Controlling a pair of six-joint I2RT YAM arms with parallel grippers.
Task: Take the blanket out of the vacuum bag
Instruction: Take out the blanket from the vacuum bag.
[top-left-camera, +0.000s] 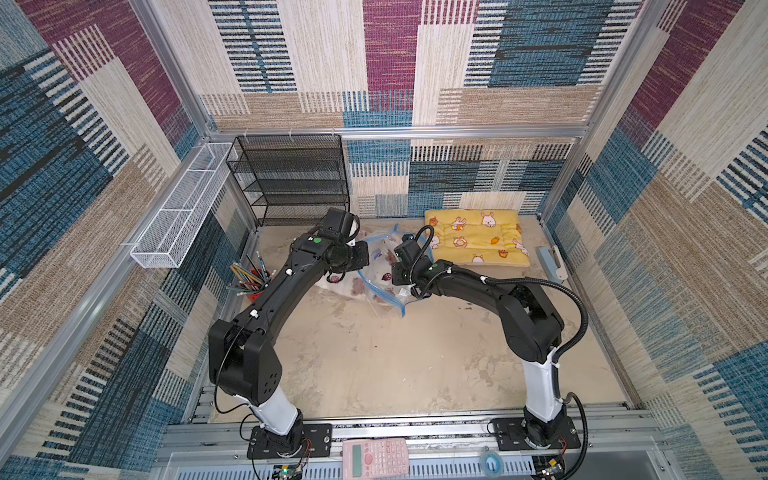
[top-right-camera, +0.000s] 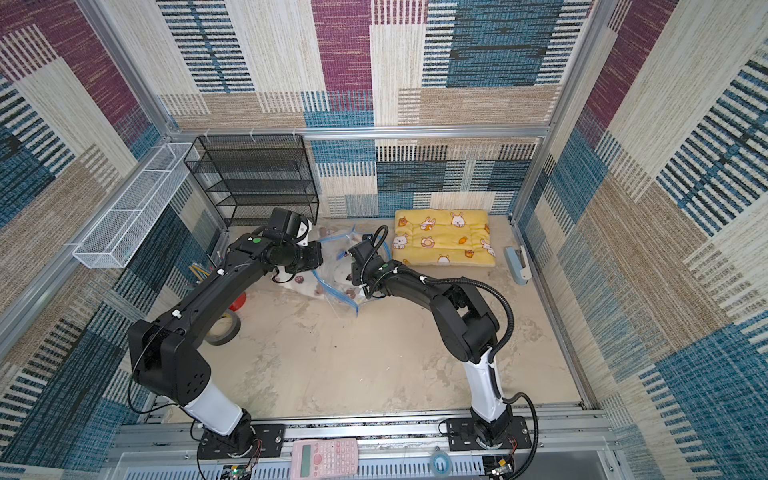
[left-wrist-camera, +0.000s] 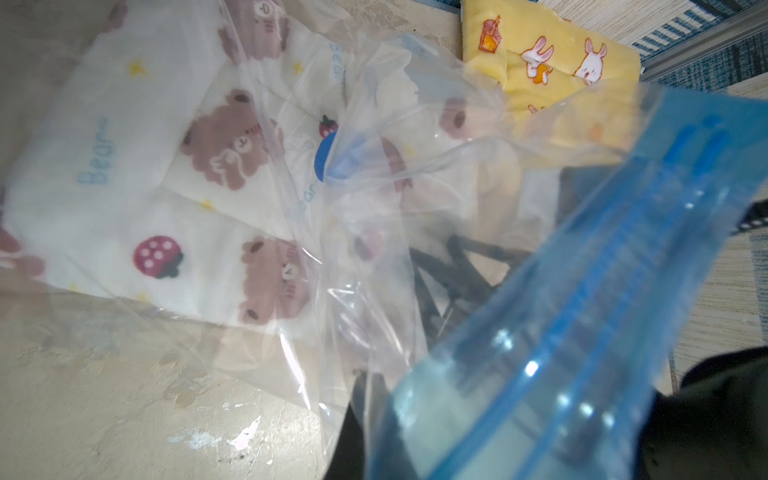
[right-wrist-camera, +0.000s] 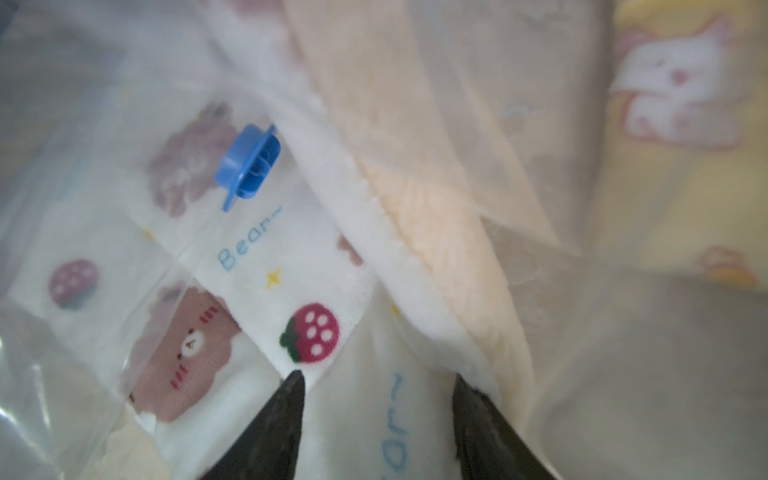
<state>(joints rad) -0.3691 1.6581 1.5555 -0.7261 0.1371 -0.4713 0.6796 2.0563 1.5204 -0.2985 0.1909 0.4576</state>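
Pinching the vacuum bag (left-wrist-camera: 415, 208) by its zip strip (left-wrist-camera: 623, 291), seemingly, in the pressed-together left pincer (top-left-camera: 365, 255); poising the spread right pincer (right-wrist-camera: 378, 376) astride the blanket (right-wrist-camera: 291, 266), lying inside the opened bag on the tabletop (top-left-camera: 374, 353). Pulling it out remaining.

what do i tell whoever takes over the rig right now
Left gripper: shut, seemingly pinching the bag by its zip strip and holding that edge up.
Right gripper: open, tips against the blanket, nothing gripped.
Things: bag and bear-print blanket lie between the arms; the blanket is at least partly inside, under the valve.
Done: the bag mouth looks open.
Left: close the Right gripper on the blanket and pull it clear, probably while the Left gripper holds the bag.
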